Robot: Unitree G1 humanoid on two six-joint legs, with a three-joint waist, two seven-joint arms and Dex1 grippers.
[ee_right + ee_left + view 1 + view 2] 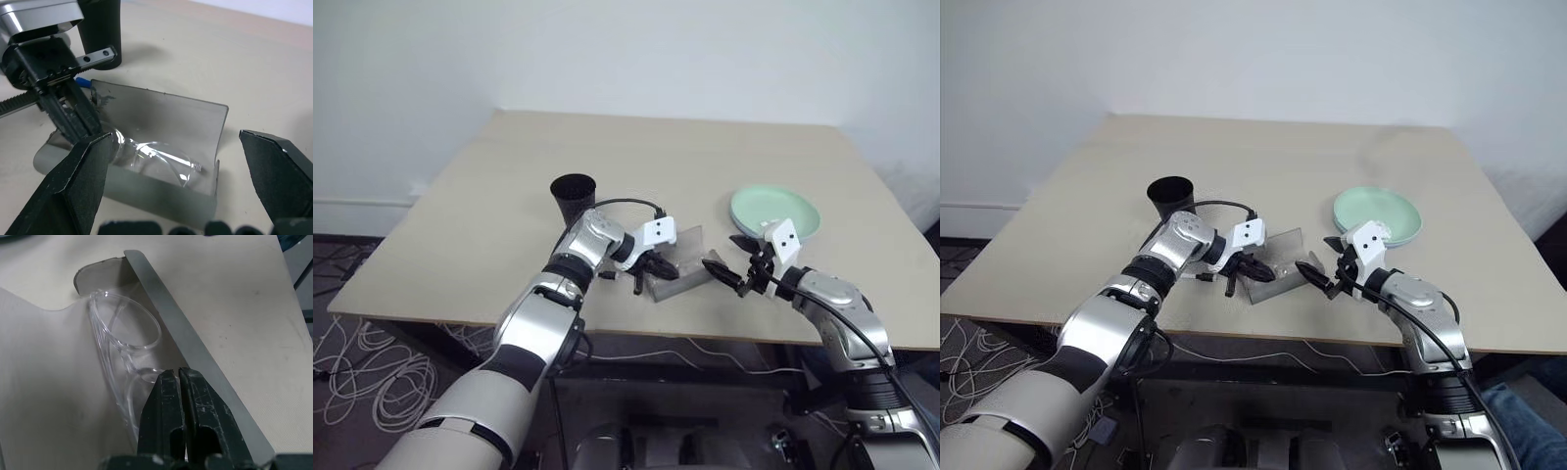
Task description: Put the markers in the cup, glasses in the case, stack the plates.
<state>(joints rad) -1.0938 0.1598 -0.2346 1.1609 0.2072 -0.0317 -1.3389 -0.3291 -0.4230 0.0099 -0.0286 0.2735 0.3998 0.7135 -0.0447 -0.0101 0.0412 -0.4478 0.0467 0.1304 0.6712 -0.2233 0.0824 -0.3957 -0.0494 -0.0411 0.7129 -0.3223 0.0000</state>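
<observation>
2 grippers hang close together over the near edge of the pale wooden counter (509,196), one on each side of the open grey case (161,127). The case sits near the front middle of the counter with its lid standing up behind the tray, and the clear glasses (156,159) lie inside it, one lens and a folded arm plain to see from the right wrist view. The left gripper (651,269) reaches in from the left, angled down toward the case; its 2 black fingers (171,411) are pressed tight together right above the frame of the glasses, at the tray's end, and I cannot tell whether they actually pinch the frame or only rest against it. The right gripper (729,259) hovers just beside the case's other end, its jaws spread wide with nothing between them, the case lying in front of the gap. Behind the left gripper, a little farther back on the counter, stands the black cup (573,196), upright with its wide rim up. A small blue tip (83,83) pokes out beside the left gripper's body at the case's back corner; it may be a marker cap, but too little of it shows to be sure. To the right and slightly farther back, the mint green plate (773,211) rests on the counter, with a rim of the light blue plate (808,231) peeking out beneath it.
</observation>
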